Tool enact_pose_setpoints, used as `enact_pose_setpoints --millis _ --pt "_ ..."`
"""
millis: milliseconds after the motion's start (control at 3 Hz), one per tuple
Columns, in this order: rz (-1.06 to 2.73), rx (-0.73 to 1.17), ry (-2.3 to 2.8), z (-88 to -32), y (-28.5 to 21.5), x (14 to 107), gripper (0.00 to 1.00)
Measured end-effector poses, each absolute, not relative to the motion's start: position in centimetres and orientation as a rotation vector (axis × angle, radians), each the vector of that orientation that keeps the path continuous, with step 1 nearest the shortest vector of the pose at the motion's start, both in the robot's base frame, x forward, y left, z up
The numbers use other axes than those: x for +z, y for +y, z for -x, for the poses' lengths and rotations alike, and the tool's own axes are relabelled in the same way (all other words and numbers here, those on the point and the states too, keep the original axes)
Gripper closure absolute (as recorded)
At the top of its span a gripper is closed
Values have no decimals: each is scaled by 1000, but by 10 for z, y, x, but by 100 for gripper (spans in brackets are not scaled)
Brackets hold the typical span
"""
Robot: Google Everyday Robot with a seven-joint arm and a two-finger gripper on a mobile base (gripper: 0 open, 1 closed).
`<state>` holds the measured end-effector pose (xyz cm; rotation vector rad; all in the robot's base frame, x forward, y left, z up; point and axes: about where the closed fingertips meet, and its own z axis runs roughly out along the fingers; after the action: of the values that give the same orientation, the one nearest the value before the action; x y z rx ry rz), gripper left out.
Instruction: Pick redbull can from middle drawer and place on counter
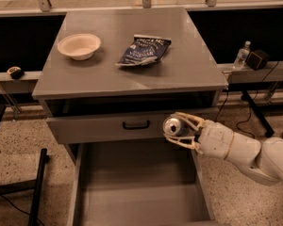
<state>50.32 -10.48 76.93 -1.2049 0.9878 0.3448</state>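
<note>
My gripper (pixel 179 130) is shut on the redbull can (pixel 172 125), whose shiny silver top faces the camera. It holds the can in the air over the right side of the open middle drawer (pixel 137 187), in front of the grey drawer front (pixel 108 126) with the black handle. The can is below the level of the counter (pixel 132 69), near its front right corner. The white arm (pixel 245 149) reaches in from the right.
A white bowl (pixel 79 46) and a dark blue snack bag (pixel 144 51) lie on the counter. A small clear bottle (pixel 242 54) and a black box (pixel 258 59) stand on the ledge at right. A black stand (pixel 35 192) is at lower left.
</note>
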Motion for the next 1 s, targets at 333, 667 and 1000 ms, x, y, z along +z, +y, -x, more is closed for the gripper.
enact_pose_setpoints --millis 333,667,1000 --pt "1069 367 1031 -521 -126 793 100" --pt "1058 370 1031 -523 -128 796 100" --pt "835 405 976 -533 -139 827 100"
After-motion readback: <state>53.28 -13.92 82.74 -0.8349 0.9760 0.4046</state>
